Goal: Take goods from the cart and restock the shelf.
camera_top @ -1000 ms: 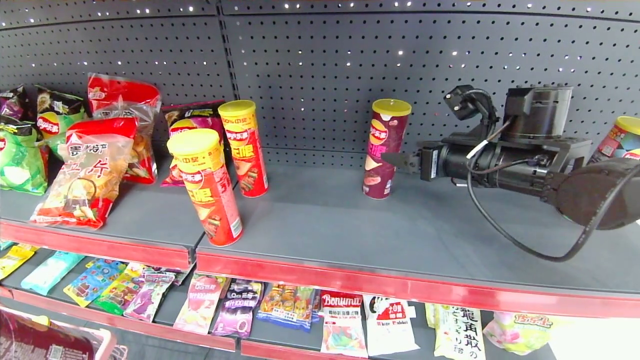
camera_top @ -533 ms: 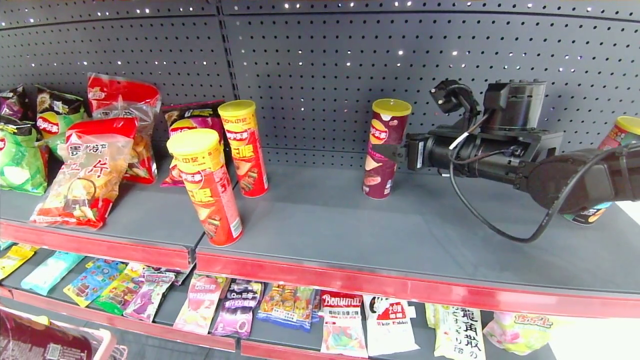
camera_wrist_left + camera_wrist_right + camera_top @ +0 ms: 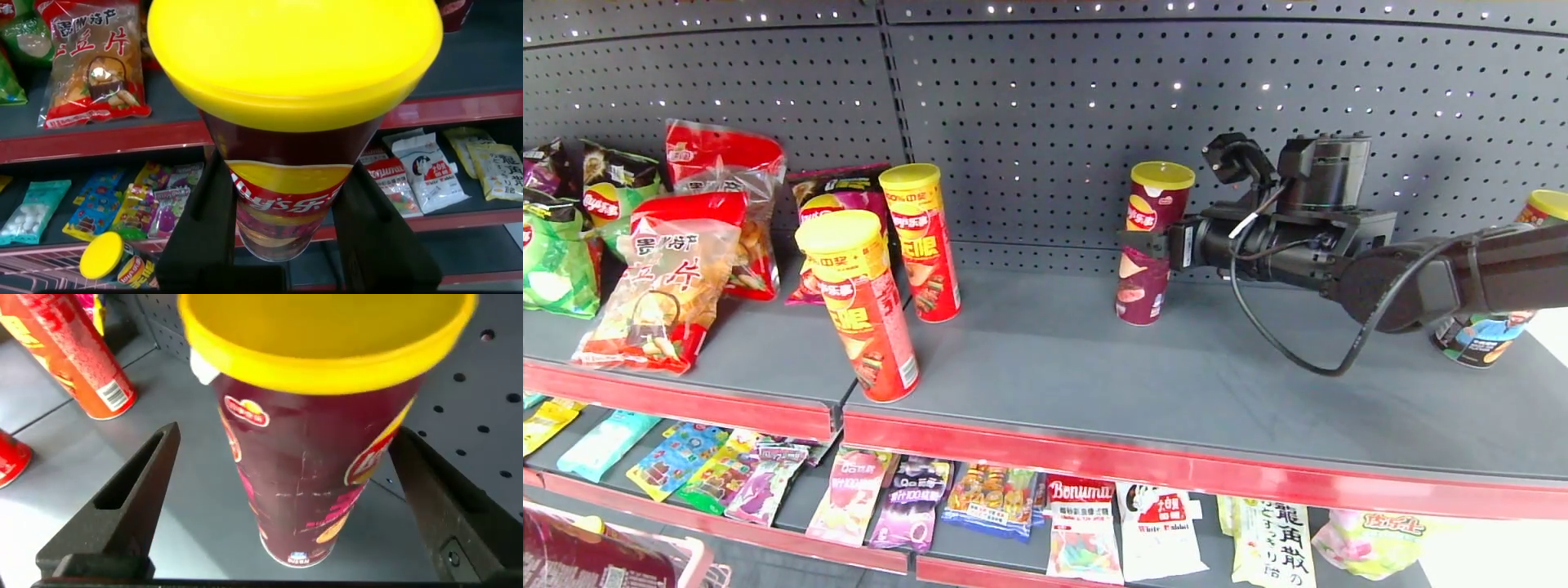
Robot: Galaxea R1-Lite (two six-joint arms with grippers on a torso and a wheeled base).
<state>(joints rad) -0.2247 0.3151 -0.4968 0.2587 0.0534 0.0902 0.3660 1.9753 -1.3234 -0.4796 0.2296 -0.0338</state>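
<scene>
Moved: the right arm has slid left along the shelf; the right jaws, which were short of the standing maroon cardboard tube with a yellow plastic lid (image 3: pixel 1156 204), now straddle it.
Nearest, by the cart: the left jaws pinch a second maroon tube with a yellow lid (image 3: pixel 286 188) by its body. It hangs in front of the lower shelves, above the pink wire cart (image 3: pixel 49 265).
Shelf: a grey sheet-metal shelf with a red front lip (image 3: pixel 1094 461), flat and smooth, so a nudged tube would likely skid.
Left on the shelf: two red cardboard tubes with yellow lids (image 3: pixel 862 302) stand upright, with crinkly foil snack bags (image 3: pixel 662 286) beside them, well apart from the maroon tube.
Right jaws: spread, with one finger either side of the standing tube (image 3: pixel 310 482) at about mid-height and neither visibly touching it.
Step in hand: probably gripping the shelved tube to shift it and make room.
Doing it well: centre the tube between the fingers and close evenly. It is tall and narrow-based, so a one-sided push would topple it. The thin, glossy cardboard wall calls for firm but moderate pressure.
Far: the dark perforated metal back panel (image 3: pixel 1045 106) stands close behind, leaving little room to push further in.
</scene>
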